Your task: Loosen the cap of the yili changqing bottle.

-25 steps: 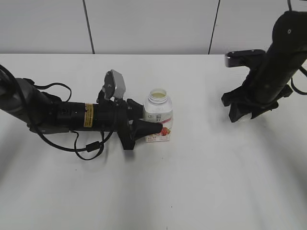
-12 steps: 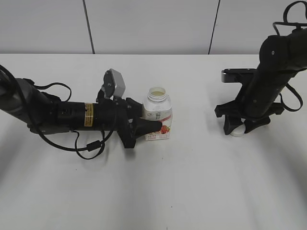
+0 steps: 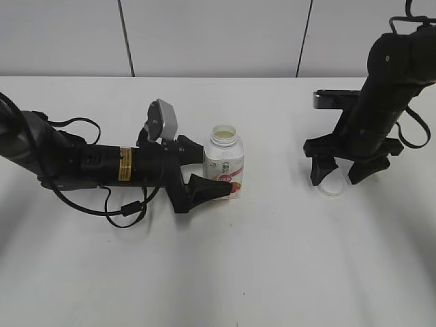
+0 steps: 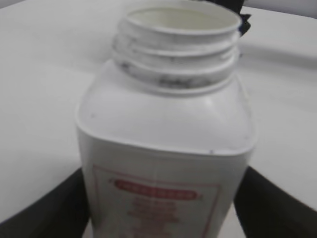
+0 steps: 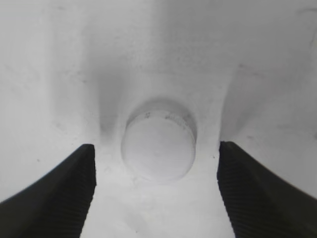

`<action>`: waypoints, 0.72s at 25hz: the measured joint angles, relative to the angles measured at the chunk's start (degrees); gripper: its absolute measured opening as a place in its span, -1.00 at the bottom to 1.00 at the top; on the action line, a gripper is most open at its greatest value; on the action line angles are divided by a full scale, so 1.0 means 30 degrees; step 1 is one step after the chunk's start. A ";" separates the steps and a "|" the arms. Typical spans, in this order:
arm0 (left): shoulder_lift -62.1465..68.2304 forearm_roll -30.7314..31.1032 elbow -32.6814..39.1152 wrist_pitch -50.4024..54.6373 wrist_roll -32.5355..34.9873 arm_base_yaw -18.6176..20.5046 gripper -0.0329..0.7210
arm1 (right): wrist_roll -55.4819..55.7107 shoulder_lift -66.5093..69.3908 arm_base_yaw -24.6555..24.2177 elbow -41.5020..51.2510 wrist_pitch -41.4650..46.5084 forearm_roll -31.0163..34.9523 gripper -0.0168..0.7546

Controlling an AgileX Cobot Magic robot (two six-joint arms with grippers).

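The yili changqing bottle (image 3: 225, 163) stands upright on the white table with its threaded neck bare and open. In the left wrist view the bottle (image 4: 166, 124) fills the frame. My left gripper (image 3: 210, 167) lies along the table with a finger on each side of the bottle's body. Its jaws (image 4: 164, 198) are slightly open, with thin gaps at both sides. The cap (image 3: 332, 185) lies flat on the table at the right. My right gripper (image 3: 338, 174) stands over it, open. In the right wrist view the cap (image 5: 158, 145) lies between the spread fingers (image 5: 156, 163), touching neither.
The table (image 3: 272, 259) is white, with a grey panelled wall behind its far edge. The left arm's black cable (image 3: 126, 211) loops on the table beside that arm.
My right gripper came down to the table, opened and let go of the cap. My left gripper's fingers spread a little from the bottle, which turned slightly.
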 joint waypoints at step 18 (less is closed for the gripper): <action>-0.1389 0.5005 0.0000 0.0814 -0.0852 0.2687 0.64 | -0.0812 -0.3636 0.0000 -0.0731 0.2689 0.0028 0.58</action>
